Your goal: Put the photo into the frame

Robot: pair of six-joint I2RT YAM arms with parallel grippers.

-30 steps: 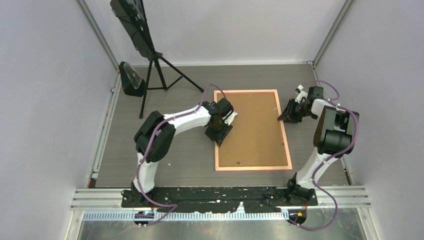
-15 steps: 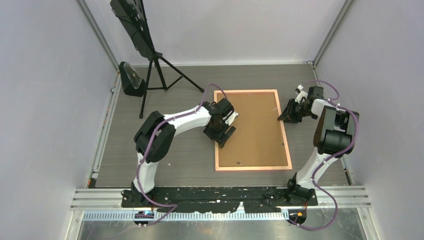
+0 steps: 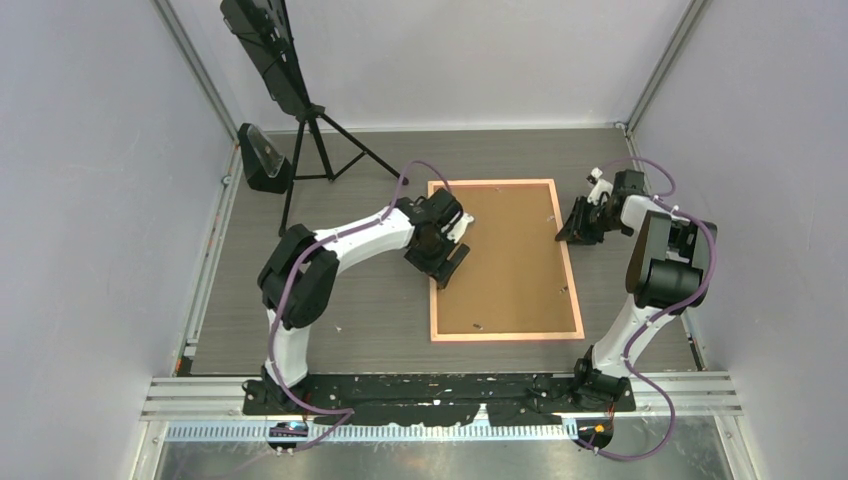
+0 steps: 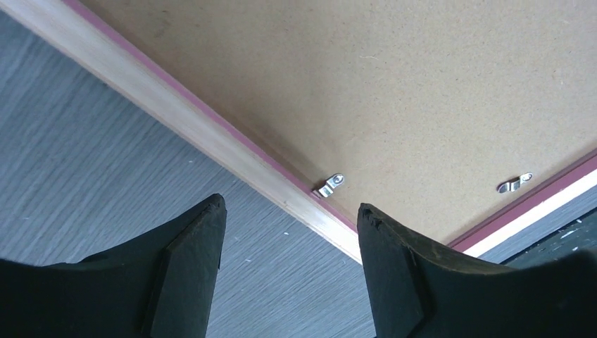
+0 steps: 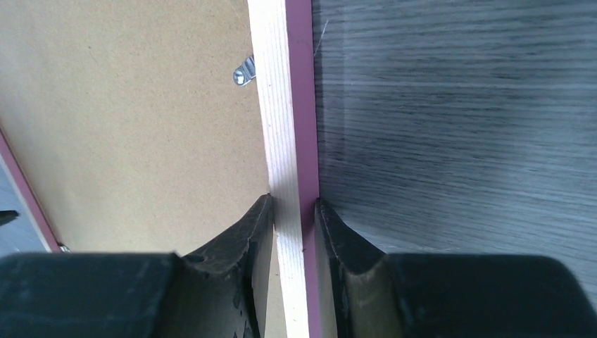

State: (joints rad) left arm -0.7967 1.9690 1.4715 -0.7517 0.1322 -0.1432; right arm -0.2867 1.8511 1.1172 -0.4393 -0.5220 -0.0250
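Observation:
The salmon-pink frame [image 3: 505, 337] lies flat on the grey table with the plain brown backing board [image 3: 510, 255] inside it. The photo is hidden. My left gripper [image 3: 447, 262] is open and empty over the frame's left rail; in the left wrist view the gripper [image 4: 290, 205] hovers above the rail [image 4: 176, 116], the board [image 4: 387, 84] and a small metal tab [image 4: 331, 185]. My right gripper [image 3: 572, 232] is shut on the frame's right rail; in the right wrist view the gripper [image 5: 293, 202] pinches the rail [image 5: 278, 105] from both sides, beside the board [image 5: 141, 105].
A black tripod [image 3: 318, 140] carrying a black device stands at the back left, with a black angled stand [image 3: 262, 160] beside it. Grey walls close in the left, far and right sides. A metal rail [image 3: 440, 395] runs along the near edge by the arm bases.
My left gripper has risen a little above the frame's left rail, and its elbow has swung left. The right arm and the frame have not moved.

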